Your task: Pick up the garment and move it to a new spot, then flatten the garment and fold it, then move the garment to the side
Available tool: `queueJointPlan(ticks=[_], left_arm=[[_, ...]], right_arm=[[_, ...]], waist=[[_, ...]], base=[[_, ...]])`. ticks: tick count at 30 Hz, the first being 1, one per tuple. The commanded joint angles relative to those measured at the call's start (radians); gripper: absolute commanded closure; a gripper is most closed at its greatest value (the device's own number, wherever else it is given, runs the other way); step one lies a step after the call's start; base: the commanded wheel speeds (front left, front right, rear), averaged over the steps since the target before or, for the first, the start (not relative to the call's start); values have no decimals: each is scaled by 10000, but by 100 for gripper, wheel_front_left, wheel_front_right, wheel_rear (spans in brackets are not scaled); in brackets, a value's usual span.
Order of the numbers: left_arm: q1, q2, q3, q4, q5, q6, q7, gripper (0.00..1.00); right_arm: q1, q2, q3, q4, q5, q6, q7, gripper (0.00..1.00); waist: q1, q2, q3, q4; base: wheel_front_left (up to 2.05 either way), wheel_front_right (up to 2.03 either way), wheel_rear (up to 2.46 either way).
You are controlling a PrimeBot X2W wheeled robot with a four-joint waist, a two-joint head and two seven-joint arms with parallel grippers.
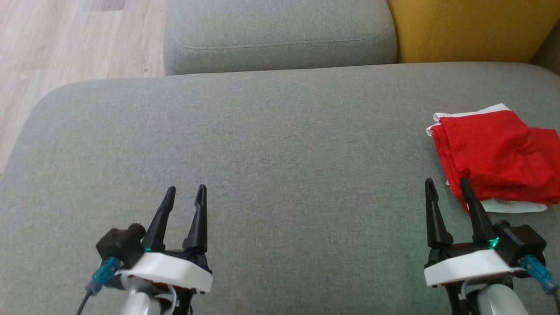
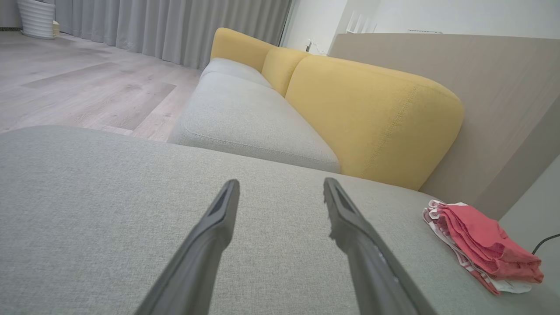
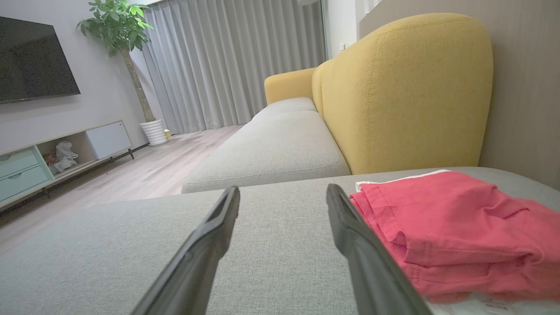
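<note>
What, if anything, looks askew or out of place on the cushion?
Nothing is spilled or damaged. The red garment lies folded at the grey cushion's right side, top layer slightly rumpled, white edges peeking out. The left gripper and right gripper hang open, empty.
</note>
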State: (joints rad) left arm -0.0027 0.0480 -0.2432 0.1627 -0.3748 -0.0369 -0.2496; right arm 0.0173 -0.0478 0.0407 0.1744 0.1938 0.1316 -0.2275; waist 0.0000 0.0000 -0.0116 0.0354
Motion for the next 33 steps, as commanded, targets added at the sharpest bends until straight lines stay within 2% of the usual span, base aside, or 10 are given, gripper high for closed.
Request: queueJointPlan(ticks=[1,4,5,6,9,33], left_arm=[[-292,22,420,-331,-89,-44,-122,0],[-292,22,549,-463,-252,32,-122,0],[-290,22,595,-534,-314,60,-122,100],[3,-4,210,-124,-309,23,2,100],[149,-9,208,306,-368,15,38,100],[-85,91,731,434,-2790,-168,633,100]], right_arm=[[-342,-24,274,-293,68,-9,8,0],[-341,-24,281,-303,91,-9,21,0],[-342,-24,286,-305,97,-9,27,100],[1,2,45,26,56,0,-1,100],[134,6,83,436,114,0,4,100],[-129,-132,-58,483,2982,-2,522,100]], waist=[[0,0,-3,-9],[0,0,5,-19],[0,0,11,-25],[0,0,10,-24],[0,0,11,-26],[0,0,37,-89]], base=[[0,0,0],[0,0,0],[0,0,0],[0,0,0],[0,0,0],[0,0,0]])
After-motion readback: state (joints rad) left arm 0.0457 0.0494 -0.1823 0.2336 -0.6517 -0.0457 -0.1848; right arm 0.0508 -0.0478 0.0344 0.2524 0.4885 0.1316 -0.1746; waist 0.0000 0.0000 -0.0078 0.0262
